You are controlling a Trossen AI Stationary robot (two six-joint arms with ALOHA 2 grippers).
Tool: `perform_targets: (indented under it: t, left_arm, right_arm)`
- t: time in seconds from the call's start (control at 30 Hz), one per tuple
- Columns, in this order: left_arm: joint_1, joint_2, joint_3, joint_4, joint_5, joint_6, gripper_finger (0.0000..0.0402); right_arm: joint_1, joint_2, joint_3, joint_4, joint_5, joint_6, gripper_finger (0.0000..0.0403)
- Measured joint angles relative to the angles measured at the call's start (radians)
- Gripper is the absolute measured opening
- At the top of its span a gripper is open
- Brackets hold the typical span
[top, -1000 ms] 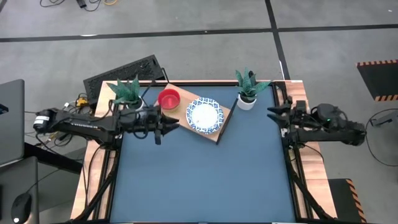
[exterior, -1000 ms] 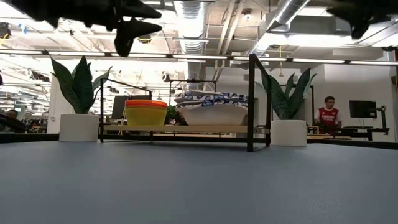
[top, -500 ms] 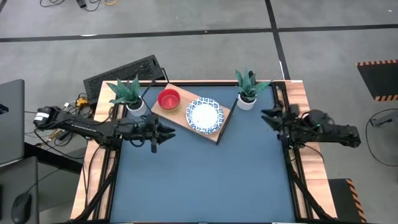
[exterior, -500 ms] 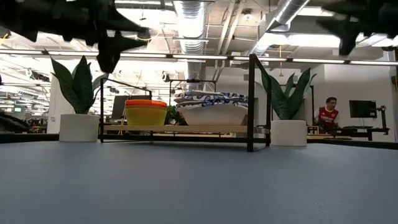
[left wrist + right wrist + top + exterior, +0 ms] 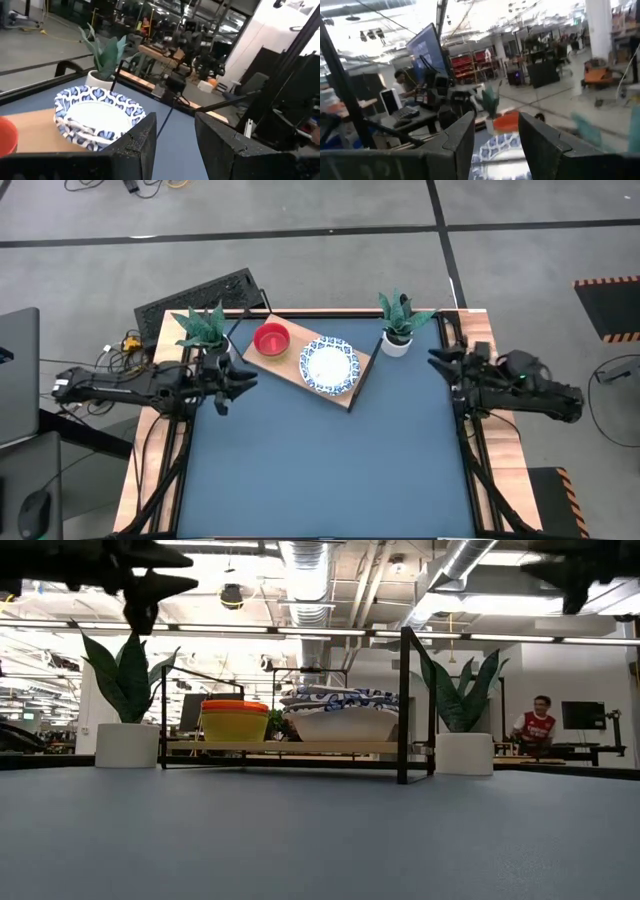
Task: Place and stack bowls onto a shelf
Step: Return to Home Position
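Note:
The shelf (image 5: 352, 388), a light wooden board in a black wire frame, stands at the table's far middle. On its board rest a stack of white dishes with blue rims (image 5: 328, 365) (image 5: 340, 712) (image 5: 97, 112) and a stack of small bowls, red on top (image 5: 271, 339), yellow below (image 5: 235, 724). My left gripper (image 5: 243, 381) (image 5: 175, 142) hangs open and level near the table's left edge, pointing at the shelf. My right gripper (image 5: 437, 361) (image 5: 495, 137) hangs open by the right edge. Neither holds anything.
Two potted plants in white pots stand at the far corners, one on the left (image 5: 206, 332) and one on the right (image 5: 397, 323), flanking the shelf. The blue tabletop (image 5: 330, 470) spreads in front of the shelf. A person (image 5: 541, 722) sits far behind the table.
My left gripper has drawn back from the shelf toward the table's left edge, staying level and open. The bowls and the shelf have kept still.

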Motion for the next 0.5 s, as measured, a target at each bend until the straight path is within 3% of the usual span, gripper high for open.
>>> perform_targets:
  t: [0.5]
  left_arm:
    - [0.0, -0.258, -0.275, 0.041, 0.001, -0.176, 0.0118]
  right_arm:
    - [0.001, 0.002, -0.289, 0.258, 0.0, 0.171, 0.0178]
